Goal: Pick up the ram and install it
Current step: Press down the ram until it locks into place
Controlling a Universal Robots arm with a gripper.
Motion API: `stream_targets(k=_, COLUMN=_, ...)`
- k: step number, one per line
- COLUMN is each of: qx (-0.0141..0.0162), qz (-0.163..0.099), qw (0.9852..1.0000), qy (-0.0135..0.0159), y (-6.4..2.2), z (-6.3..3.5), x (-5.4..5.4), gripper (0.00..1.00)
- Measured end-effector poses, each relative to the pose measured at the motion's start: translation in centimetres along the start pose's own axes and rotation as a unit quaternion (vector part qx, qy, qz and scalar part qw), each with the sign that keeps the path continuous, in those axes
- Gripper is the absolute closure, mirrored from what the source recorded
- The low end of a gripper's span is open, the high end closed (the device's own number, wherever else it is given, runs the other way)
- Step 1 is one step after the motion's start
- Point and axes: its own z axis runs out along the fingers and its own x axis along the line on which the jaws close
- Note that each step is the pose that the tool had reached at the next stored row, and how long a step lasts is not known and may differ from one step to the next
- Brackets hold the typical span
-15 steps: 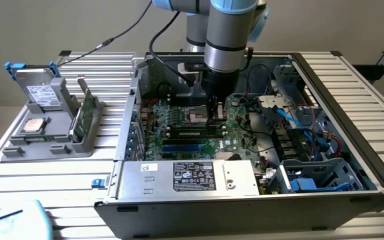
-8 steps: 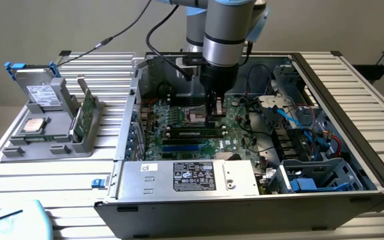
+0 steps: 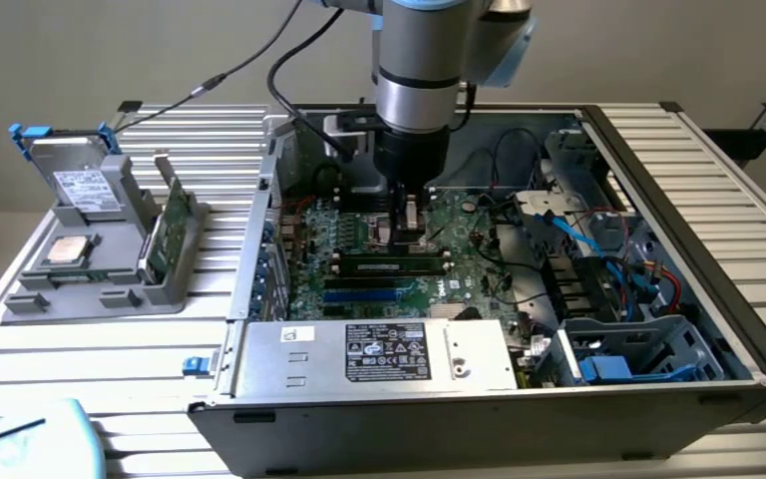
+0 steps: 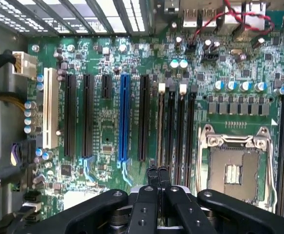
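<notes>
Fingers closed, empty, above the motherboard; ram apparently seated in its slot, install seemingly done.

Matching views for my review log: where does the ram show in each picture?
Exterior view: the ram lies across the motherboard, apparently seated in a slot, just in front of the gripper.
Wrist view: the ram stands edge-on in a slot, running away from the gripper.
Shared landmark: the shut gripper, right beside the ram.
</notes>
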Motion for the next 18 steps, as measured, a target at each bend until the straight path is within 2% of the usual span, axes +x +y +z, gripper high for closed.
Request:
stream_targets(k=5, qx=0.0004, qz=0.000, qw=1.0000, qy=0.0000, y=0.89, z=0.04, x=-0.03, gripper=0.89)
stream_targets(k=18, qx=0.0004, qz=0.000, qw=1.0000, qy=0.0000, y=1.21, z=0.94, x=-0.11, gripper=0.89)
